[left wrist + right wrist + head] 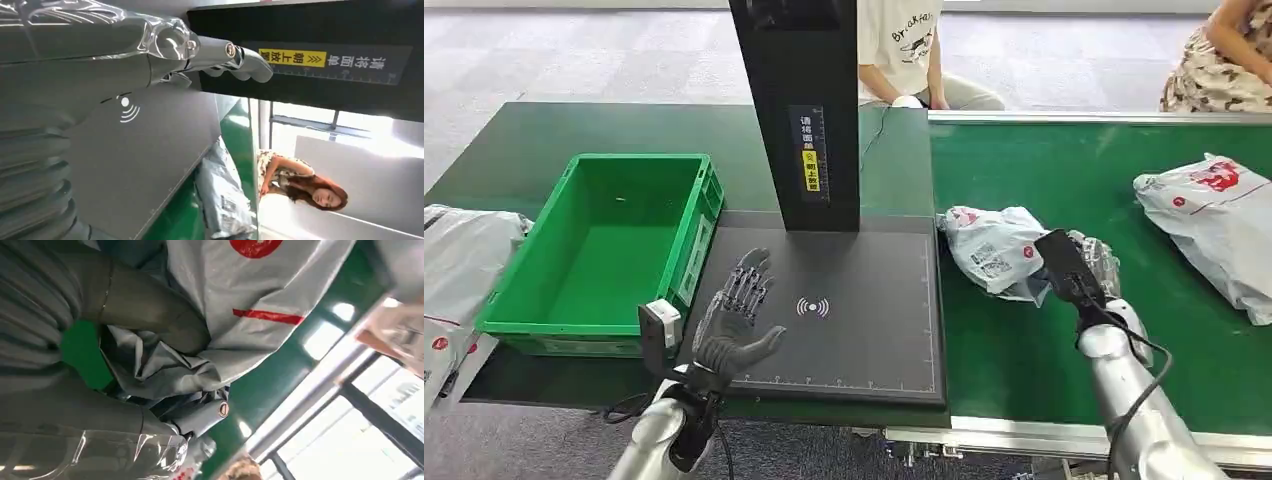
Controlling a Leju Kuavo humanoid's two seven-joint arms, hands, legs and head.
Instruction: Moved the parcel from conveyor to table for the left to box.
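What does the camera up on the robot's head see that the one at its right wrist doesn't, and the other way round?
Only the head view takes in the whole workplace: the green crate, the dark scanner pad, the left hand spread open above that pad, and a second parcel farther along the conveyor belt.

Only the right wrist view gets close enough to show the fingers bunching the grey plastic into folds.

Both show the right hand gripping the nearer parcel on the belt.

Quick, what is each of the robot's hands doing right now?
Left hand: open, holding nothing, over the dark scanner pad.
Right hand: gripping the grey parcel on the green conveyor.
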